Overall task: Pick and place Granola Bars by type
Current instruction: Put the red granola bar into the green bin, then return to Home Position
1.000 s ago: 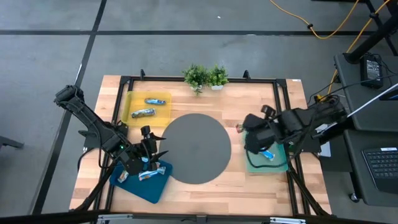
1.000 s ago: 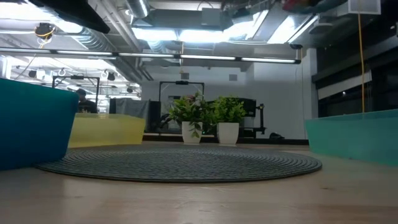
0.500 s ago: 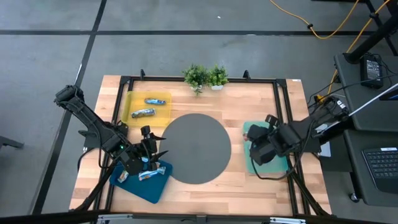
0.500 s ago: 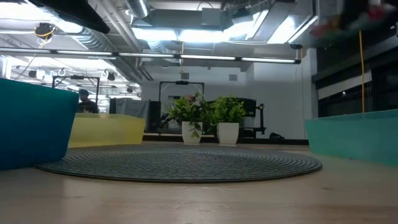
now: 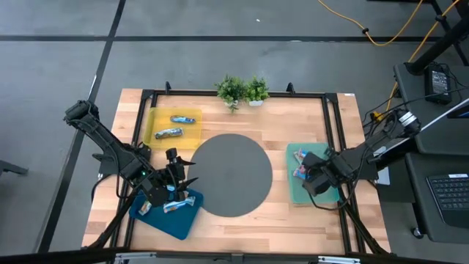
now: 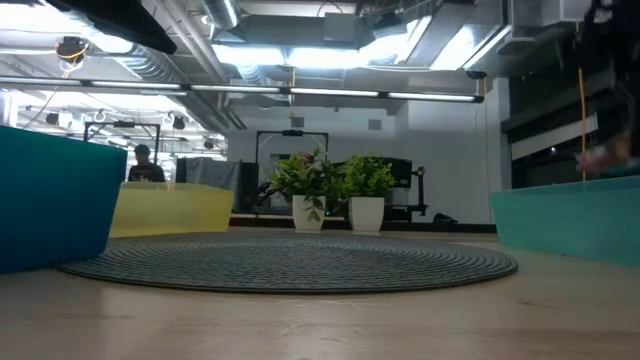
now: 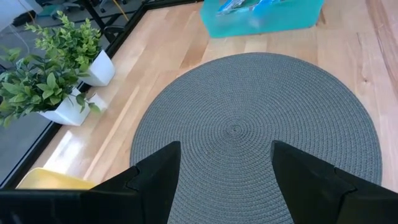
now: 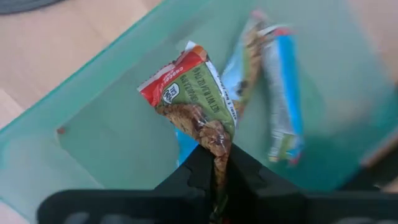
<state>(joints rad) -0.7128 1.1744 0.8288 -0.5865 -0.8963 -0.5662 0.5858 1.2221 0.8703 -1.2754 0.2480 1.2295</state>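
Care matters now: my right gripper, pinching a red-and-green granola bar, should lower into the green bin before letting go.

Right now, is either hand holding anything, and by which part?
The right hand pinches a granola bar by one wrapper end above the green bin. The left hand holds nothing.

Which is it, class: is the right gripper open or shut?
Shut. The right gripper pinches one end of a red-and-green granola bar between its fingers, above the green bin.
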